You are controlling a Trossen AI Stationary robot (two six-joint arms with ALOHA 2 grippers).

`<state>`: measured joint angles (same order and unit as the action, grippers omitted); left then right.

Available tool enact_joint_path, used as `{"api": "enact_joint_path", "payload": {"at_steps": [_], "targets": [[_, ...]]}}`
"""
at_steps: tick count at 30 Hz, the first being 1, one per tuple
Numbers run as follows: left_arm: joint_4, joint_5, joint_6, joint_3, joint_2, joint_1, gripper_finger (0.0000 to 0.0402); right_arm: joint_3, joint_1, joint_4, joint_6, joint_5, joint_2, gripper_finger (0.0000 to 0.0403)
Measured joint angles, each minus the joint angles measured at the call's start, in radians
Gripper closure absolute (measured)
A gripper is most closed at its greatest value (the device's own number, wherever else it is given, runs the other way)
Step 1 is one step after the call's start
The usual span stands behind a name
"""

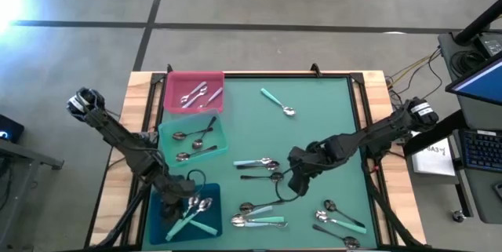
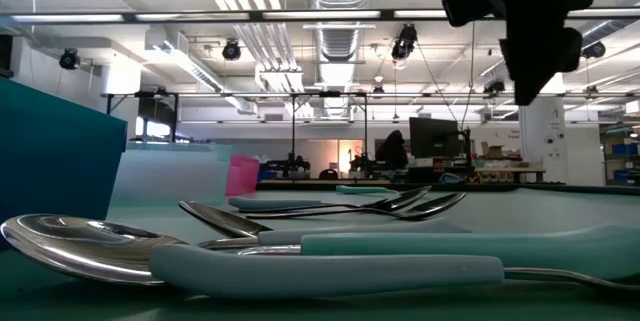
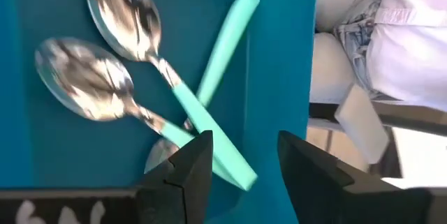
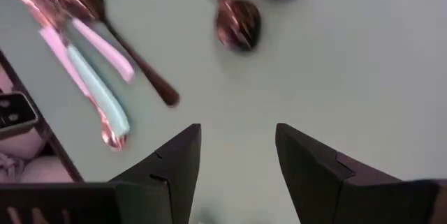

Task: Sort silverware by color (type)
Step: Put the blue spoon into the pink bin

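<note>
Left claw [image 3: 241, 172] spread, empty, over blue tray [image 1: 161, 219] at table's near-left corner; teal-handled spoons [image 3: 140, 63] inside, partly hidden. Right claw [image 4: 234, 161] spread above mat; silverware [image 1: 259, 220] scattered near edge.

The left hand [image 1: 182, 197] hangs over the blue tray [image 1: 161, 228] holding teal spoons [image 1: 192, 214]. The right hand [image 1: 296, 175] hovers mid-table [image 1: 329, 126] among loose silverware [image 1: 259, 220], away from the pink tray [image 1: 212, 79] and green tray [image 1: 169, 130].

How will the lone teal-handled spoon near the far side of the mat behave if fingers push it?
The teal-handled spoon looks thin and rigid, so it should slide or pivot flat on the green mat, not bend. Its polished bowl may slip from a pinch.
</note>
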<state>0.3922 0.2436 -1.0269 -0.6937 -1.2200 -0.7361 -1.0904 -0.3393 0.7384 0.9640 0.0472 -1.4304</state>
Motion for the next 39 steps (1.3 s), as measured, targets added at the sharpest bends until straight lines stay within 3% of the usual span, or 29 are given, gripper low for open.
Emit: {"api": "enact_joint_path", "payload": {"at_steps": [6,13,24,39], "targets": [[0.009,-0.097,0.192,-0.048,0.003,0.042,0.0256,0.000,0.005,-0.168,-0.173,-0.077,-0.069,0.0227],[0.047,-0.263,0.356,-0.145,0.006,0.047,0.0256,0.000,0.044,-0.375,-0.469,-0.076,-0.212,0.0227],[0.099,-0.423,0.488,-0.264,0.006,0.046,0.0256,-0.091,0.143,-0.403,-0.699,-0.164,-0.298,0.0227],[0.187,-0.438,0.464,-0.277,0.008,0.046,0.0256,-0.286,0.203,-0.354,-0.861,-0.182,-0.513,0.0228]]}}
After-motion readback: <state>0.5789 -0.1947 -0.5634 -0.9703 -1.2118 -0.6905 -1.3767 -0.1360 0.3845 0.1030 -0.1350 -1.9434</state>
